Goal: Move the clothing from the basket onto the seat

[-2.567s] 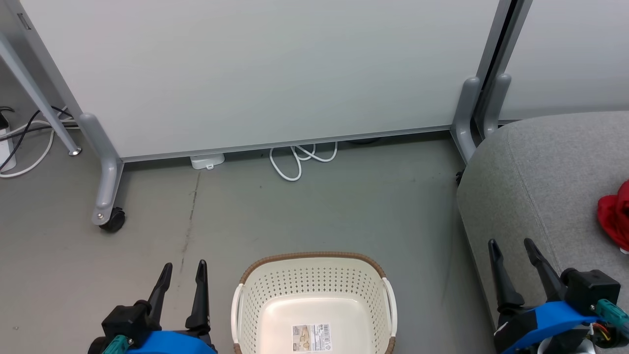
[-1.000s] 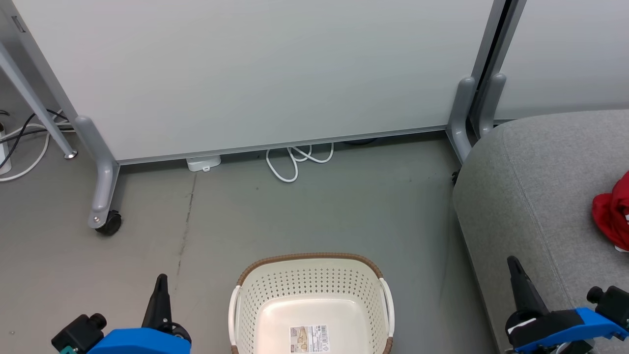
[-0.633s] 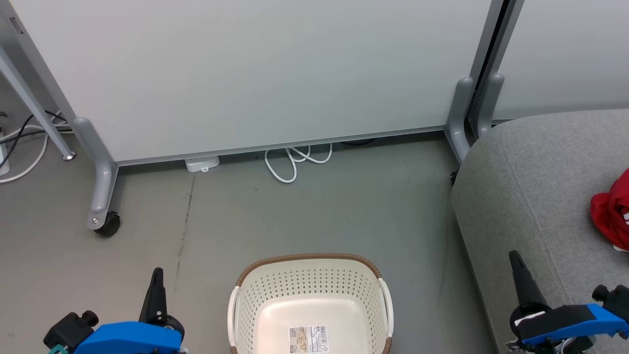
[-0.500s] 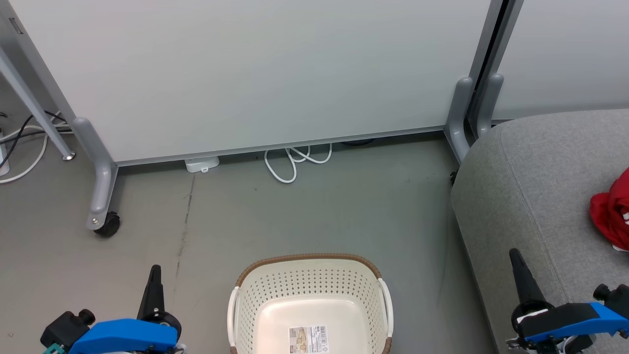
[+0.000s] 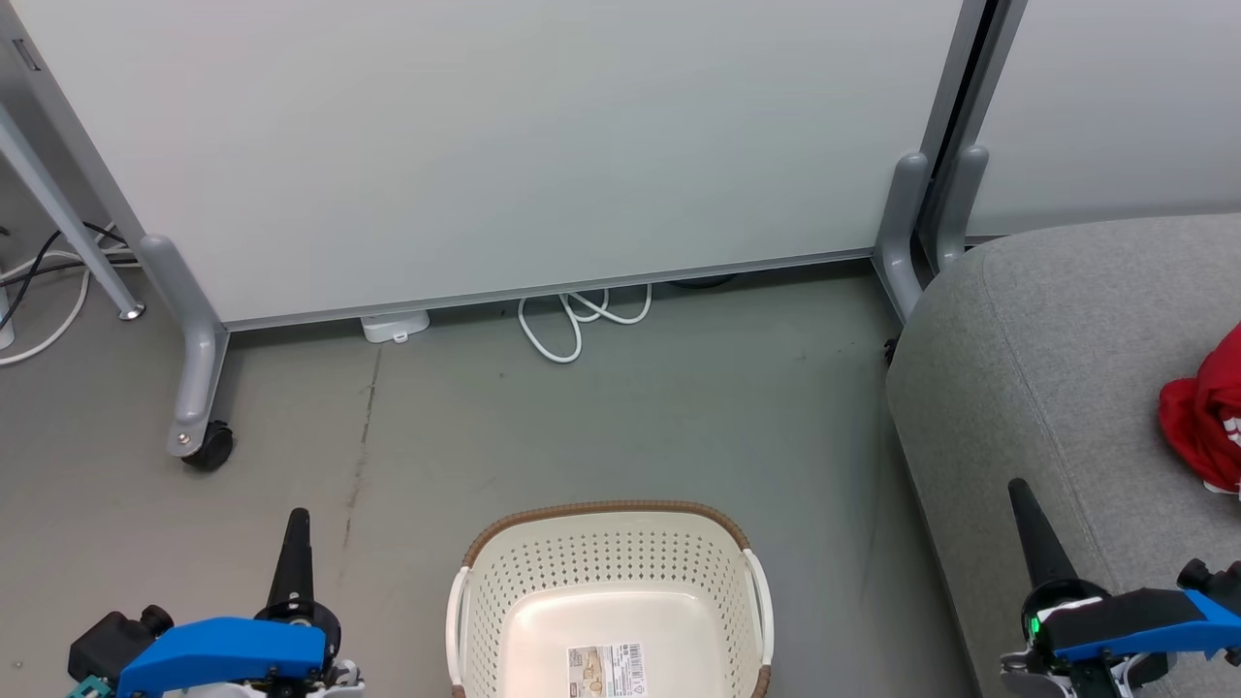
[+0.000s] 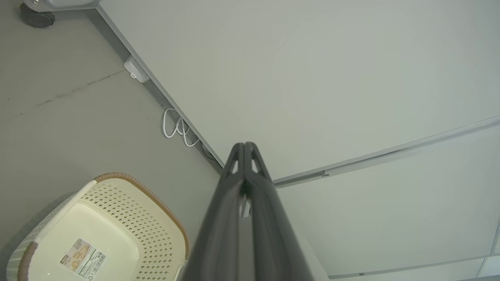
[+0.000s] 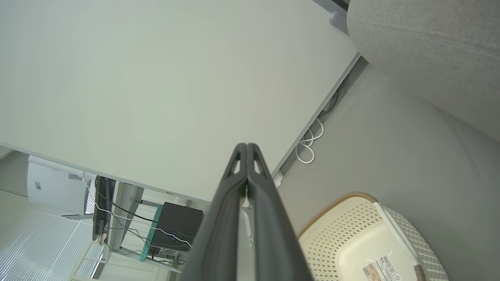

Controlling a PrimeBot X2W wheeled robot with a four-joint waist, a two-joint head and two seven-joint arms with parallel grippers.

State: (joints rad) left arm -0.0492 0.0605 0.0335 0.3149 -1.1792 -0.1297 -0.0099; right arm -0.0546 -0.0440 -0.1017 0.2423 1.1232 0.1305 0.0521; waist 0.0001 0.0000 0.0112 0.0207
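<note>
One cream-white perforated plastic basket (image 5: 601,567) stands on the floor (image 5: 582,427), with one barcode label (image 5: 606,669) inside. One bundle of bright red fabric clothing (image 5: 1202,422) lies on the single light grey upholstered seat (image 5: 1047,330). Two grippers: left gripper (image 5: 295,519) and right gripper (image 5: 1018,490), each with its fingers pressed together.

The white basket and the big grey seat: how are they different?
The cream-white plastic basket is small; the light grey fabric seat is much bigger. The basket has holes in its walls; the seat is plain cloth. The basket holds just a label; the seat carries red clothing. Both have rounded edges.
</note>
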